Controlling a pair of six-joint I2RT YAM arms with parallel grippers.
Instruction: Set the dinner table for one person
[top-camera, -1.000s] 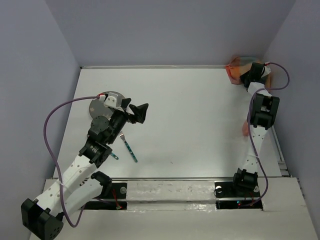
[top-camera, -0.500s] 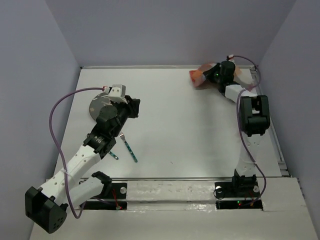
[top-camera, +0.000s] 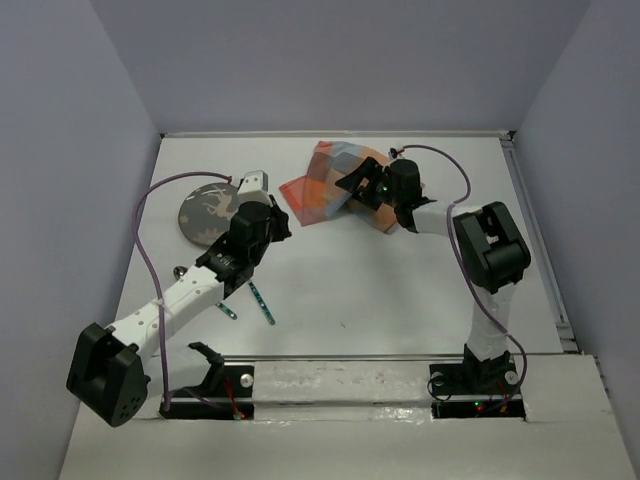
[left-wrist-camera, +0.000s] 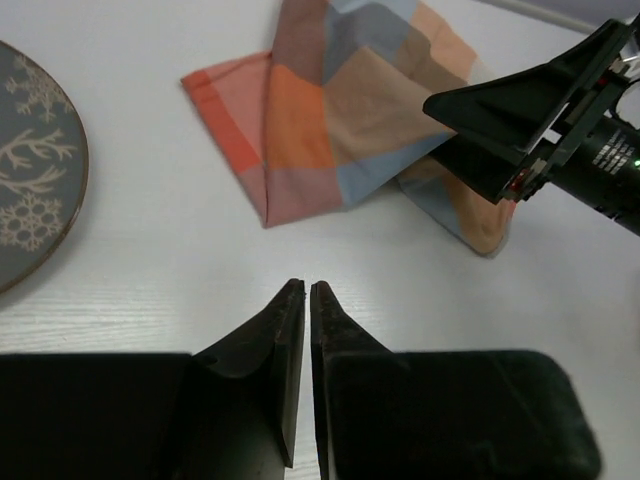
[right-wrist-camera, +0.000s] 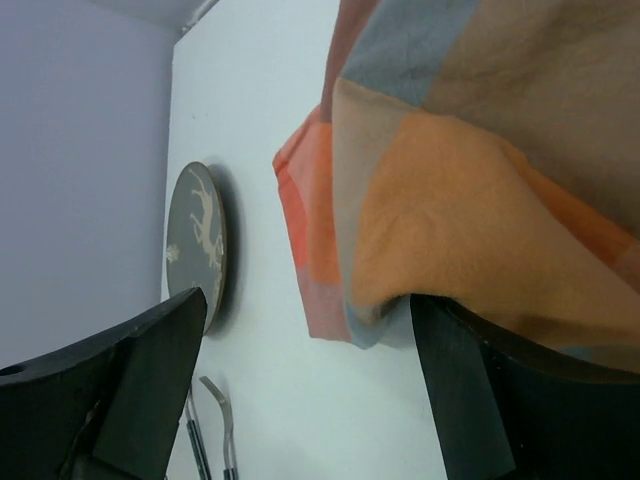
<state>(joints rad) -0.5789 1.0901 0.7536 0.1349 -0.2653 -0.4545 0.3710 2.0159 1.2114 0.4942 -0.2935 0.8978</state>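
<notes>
Over the far middle of the dinner table (top-camera: 400, 290), my right gripper (right-wrist-camera: 305, 296) stands wide, one finger apparently under the checkered cloth (left-wrist-camera: 350, 130). My left gripper (left-wrist-camera: 305, 287), nearly closed and empty, faces the cloth; plate (top-camera: 208, 213) to its left, cutlery (top-camera: 262, 303) nearer.

Plate (left-wrist-camera: 30, 180) partly beyond left edge

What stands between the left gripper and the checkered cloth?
Nothing visible. Only bare dinner table lies between the left gripper and the checkered cloth. The right gripper, jaws open, is over the cloth's right side.
</notes>
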